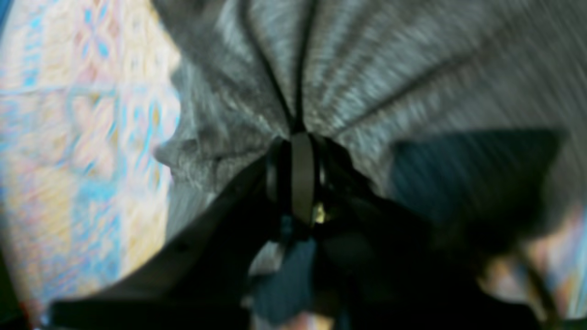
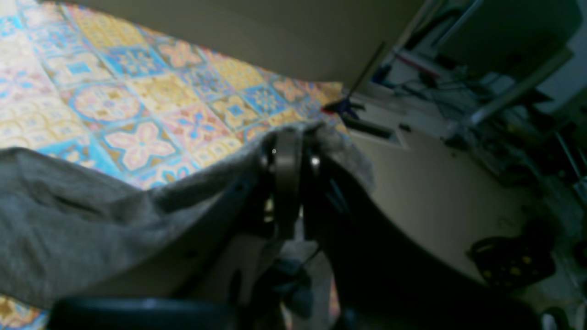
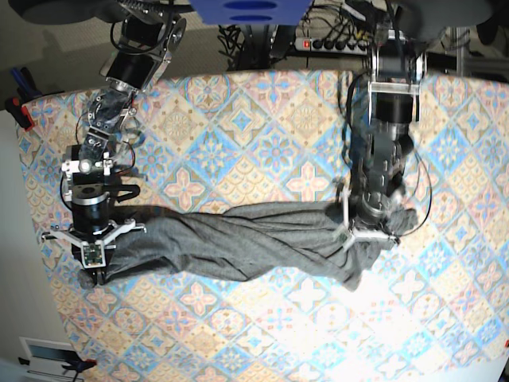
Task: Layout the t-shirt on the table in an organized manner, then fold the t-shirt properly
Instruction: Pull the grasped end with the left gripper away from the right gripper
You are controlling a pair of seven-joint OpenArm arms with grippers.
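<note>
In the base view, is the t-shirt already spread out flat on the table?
No. The t-shirt is stretched into a long twisted band of folds across the table, held between the left end effector and the right end effector.

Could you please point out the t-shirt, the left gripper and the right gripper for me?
t-shirt (image 3: 238, 243): base view, stretched middle.
left gripper (image 3: 367, 232): base view, fingertips pinching fabric.
right gripper (image 3: 94, 269): base view, fingertips at shirt end.

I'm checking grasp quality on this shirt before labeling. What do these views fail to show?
- Left wrist view: motion blur smears the t-shirt; the left tool is buried in gathered folds, so which part it holds is unclear.
- Right wrist view: the right tool pinches a fabric edge, but sleeve or hem cannot be told.
- Base view: the shirt is a twisted rope on the table, hiding collar and sleeves.
</note>
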